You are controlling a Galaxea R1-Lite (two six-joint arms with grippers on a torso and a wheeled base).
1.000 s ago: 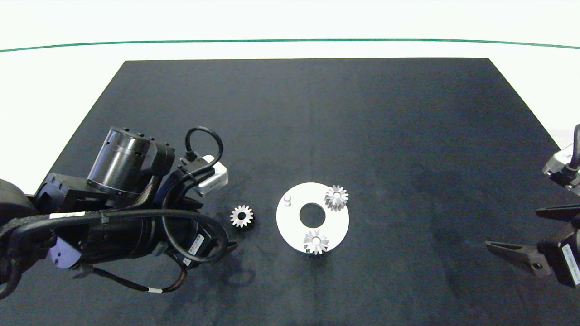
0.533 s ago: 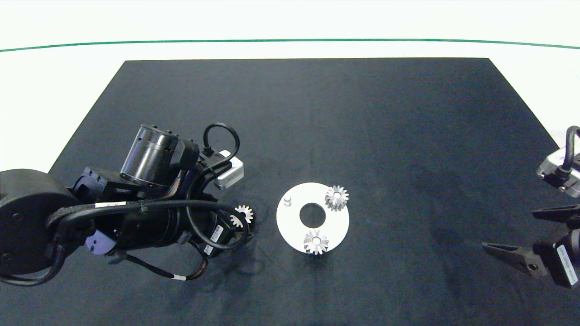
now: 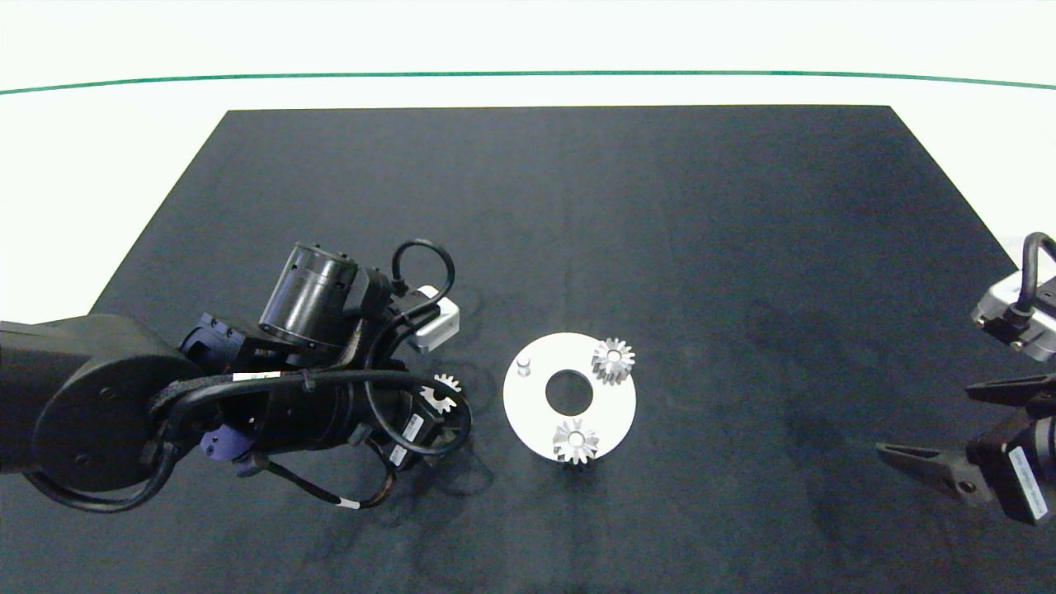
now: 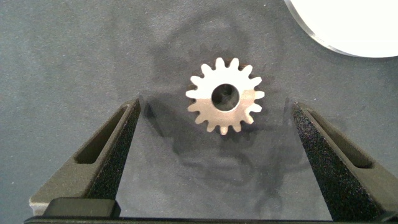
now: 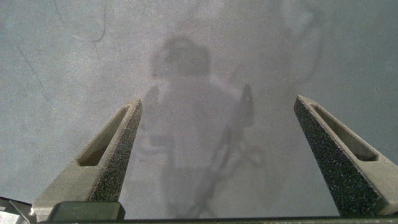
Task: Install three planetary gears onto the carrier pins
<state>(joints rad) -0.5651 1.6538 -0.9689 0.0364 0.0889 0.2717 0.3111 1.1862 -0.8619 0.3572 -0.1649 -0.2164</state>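
Progress looks like two parts out of three, judged from how things lie. On the desk, a dark matte mat with a fine cloth-like grain covers most of the pale top. The left arm, black and bulky with looped cables, reaches in from the left edge of the mat, and the right arm is parked at the right edge. The white disc, flat, smooth and round with a large centre hole, lies near the middle of the mat towards the front edge. Two planetary gears sit on it, one at the far right of the disc and one at its front rim; both are silvery metal with pointed teeth. The third gear lies flat on the mat just beside the left rim of the disc, not touched. The left gripper hovers over it with fingers spread wide on both sides. The right gripper is also spread wide, over bare mat. One carrier pin, short and whitish, stands free at the far left of the disc.
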